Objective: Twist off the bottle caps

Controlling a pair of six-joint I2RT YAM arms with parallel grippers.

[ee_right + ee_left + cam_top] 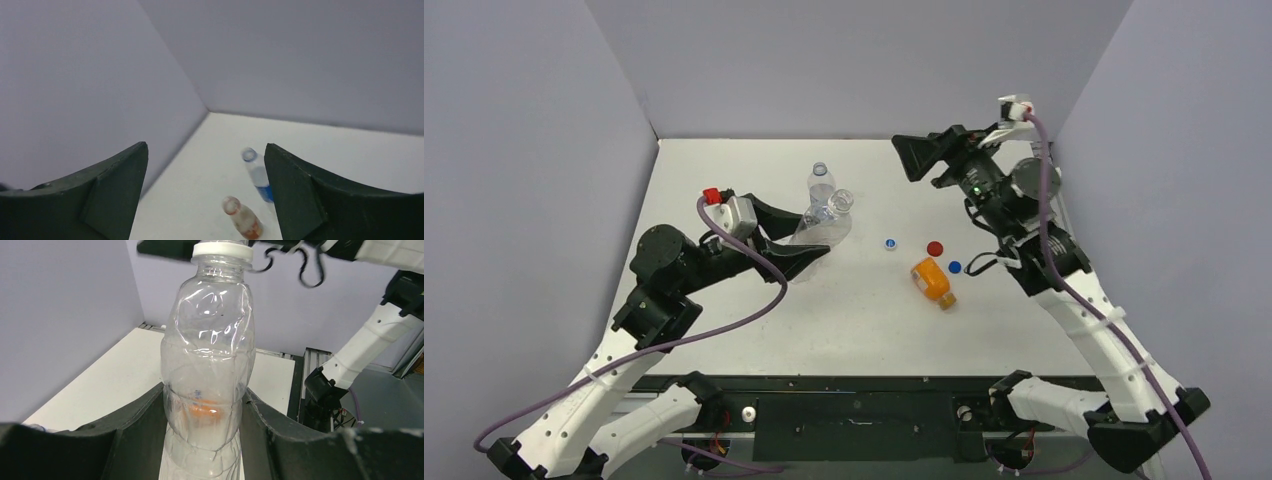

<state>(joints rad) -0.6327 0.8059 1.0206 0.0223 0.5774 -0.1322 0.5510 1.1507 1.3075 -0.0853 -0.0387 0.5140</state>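
So, nearest the arm bases lies the orange bottle (931, 279), on its side on the table (874, 335). The orange cap (948, 302) at its near end appears to be on, so I judge it is the one left to do. Just beyond it three loose caps rest on the surface: a blue cap (954, 267) just beside the bottle, a red cap (935, 248), and a white cap (890, 243) off to the left.

Left of those, the left gripper (816, 240) is clamped on the body of a clear bottle (834, 215), holding it tilted. Its thin wall is dented, and I cannot tell whether the white band at its neck is a cap or only a ring. Just behind it stands a blue-label bottle (821, 182), mouth open. Farthest and highest, the right gripper (916, 157) hangs with its jaws wide and nothing between them.

The likely trouble:
- The soft clear bottle could buckle or slip in that squeeze.
- Setting it down carelessly could knock over the bottle just behind.
- The orange bottle is round and lying loose — a glancing touch could roll it and scatter the nearby caps.
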